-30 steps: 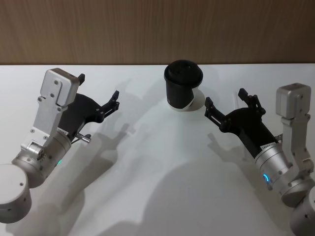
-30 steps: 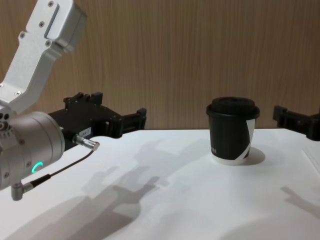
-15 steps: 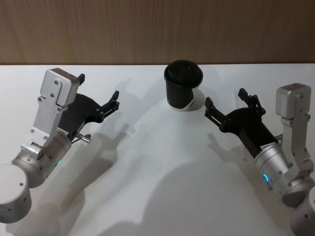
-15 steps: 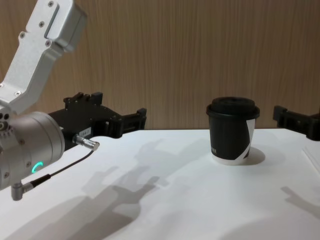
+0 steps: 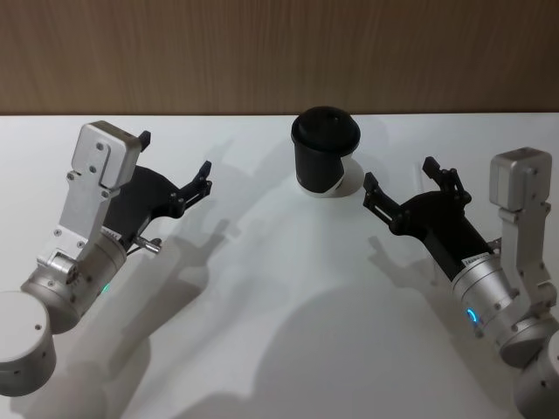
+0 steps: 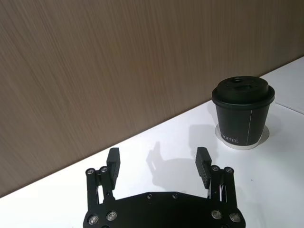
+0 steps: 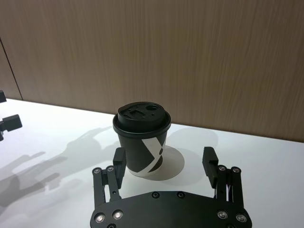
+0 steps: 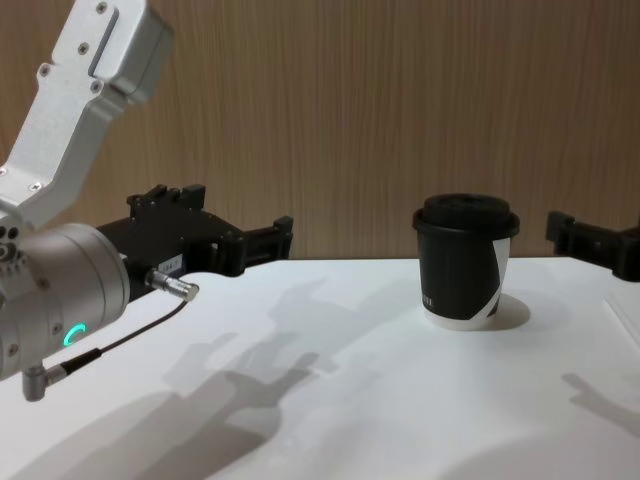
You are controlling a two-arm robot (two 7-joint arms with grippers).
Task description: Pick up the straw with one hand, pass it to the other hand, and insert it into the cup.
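Hovering above the white bench (image 5: 279,305) on the robot's left side, the left pincer (image 5: 175,154) has its two short black fingers spread wide with nothing between them; it points forward and inward, toward the middle of the bench; in the chest view the left pincer (image 8: 225,215) is level with the far edge of the bench, in front of the wooden wall (image 8: 350,120), with a green ring glowing on the silver wrist behind it.

The right pincer (image 5: 399,175) mirrors it on the right side, its fingers likewise spread and holding nothing, aimed inward toward the cup (image 5: 325,161); a black tip of this pincer (image 8: 585,238) comes in at the right edge of the chest view.

The cup stands upright at the far middle of the bench, close to the wall, with a white band at its foot; its black domed lid (image 7: 141,114) is on; a white angular patch (image 8: 497,280) marks its side; it sits nearer the right pincer than the left one.

From the right wrist, the cup (image 7: 141,142) stands just beyond the gap of the right pincer (image 7: 164,159), apart from both fingers; from the left wrist, the cup (image 6: 242,114) is well off to one side of the left pincer (image 6: 158,159).
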